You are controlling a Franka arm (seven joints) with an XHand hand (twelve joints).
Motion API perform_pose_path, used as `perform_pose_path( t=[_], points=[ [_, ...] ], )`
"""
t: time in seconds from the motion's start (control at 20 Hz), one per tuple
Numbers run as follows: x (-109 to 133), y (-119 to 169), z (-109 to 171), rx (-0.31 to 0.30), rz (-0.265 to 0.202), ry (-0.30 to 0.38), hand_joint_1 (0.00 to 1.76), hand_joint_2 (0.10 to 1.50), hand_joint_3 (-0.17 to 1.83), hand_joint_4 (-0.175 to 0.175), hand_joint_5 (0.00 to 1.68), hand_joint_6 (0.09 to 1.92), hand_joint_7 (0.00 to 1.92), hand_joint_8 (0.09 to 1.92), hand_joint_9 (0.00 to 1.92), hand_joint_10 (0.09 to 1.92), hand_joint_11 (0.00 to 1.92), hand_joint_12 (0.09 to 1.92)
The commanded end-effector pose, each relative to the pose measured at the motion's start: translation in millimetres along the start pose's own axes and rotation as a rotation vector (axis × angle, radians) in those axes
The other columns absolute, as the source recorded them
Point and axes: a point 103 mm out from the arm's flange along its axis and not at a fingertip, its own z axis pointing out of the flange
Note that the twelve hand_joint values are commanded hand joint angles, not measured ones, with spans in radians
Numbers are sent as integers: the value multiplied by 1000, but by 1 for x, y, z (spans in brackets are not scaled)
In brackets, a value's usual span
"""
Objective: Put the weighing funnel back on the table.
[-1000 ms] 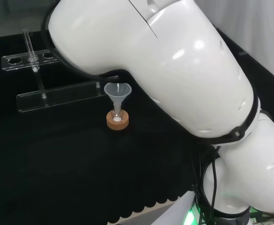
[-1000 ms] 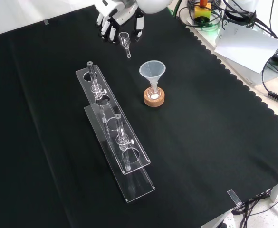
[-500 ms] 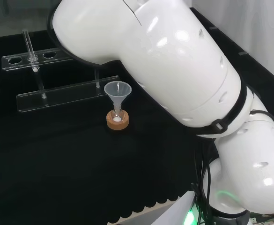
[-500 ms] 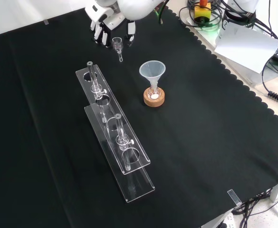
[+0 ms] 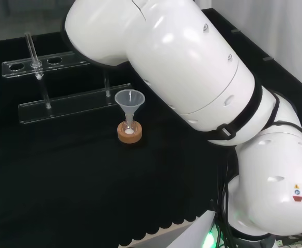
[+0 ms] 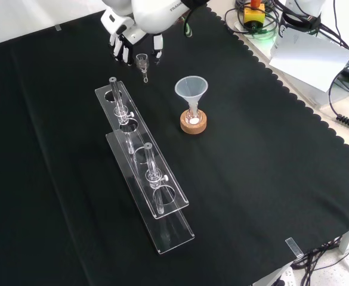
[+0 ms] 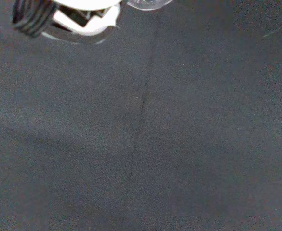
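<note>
**Hand gripped the weighing funnel near the rack's far end**

Hand (image 6: 126, 37) came in from the top of the front view, its dark fingers (image 6: 119, 51) on one side and the thumb on the other, curled in to pinch the weighing funnel (image 6: 142, 61) between them. The small clear piece hung with its cup up and its short stem pointing down at the black-clothed tabletop (image 6: 252, 179). Whether the stem tip touched the cloth could not be told. Just below it in that view lay the far end of a long clear rack (image 6: 141, 161) with test tubes (image 6: 150, 164) standing in it. To the right, apart from the hand, the funnel (image 6: 191, 89) stood mouth up in a small flask (image 6: 192, 113) on a cork ring (image 6: 194, 124).

From the head view the arm's white links (image 5: 192, 77) rose large at the right. The funnel on its cork ring stood to their left, with the rack behind it.

At the wrist, a blurred white and black part of the hand showed at the picture's edge, with a curved clear rim (image 7: 148, 4) beside it. Bare cloth with a faint seam (image 7: 141, 106) lay beyond.
</note>
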Motion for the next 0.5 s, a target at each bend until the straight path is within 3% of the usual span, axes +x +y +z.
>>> perform_pose_path(
  t=[0.05,0.5],
  points=[
    [-3,17,18,-39,-21,44,1101,678,680,175,1196,821,551,633,886,349,672,1108],
    [0,44,45,-11,-32,74,1101,679,680,175,1194,824,555,635,891,354,673,1111]
  ],
)
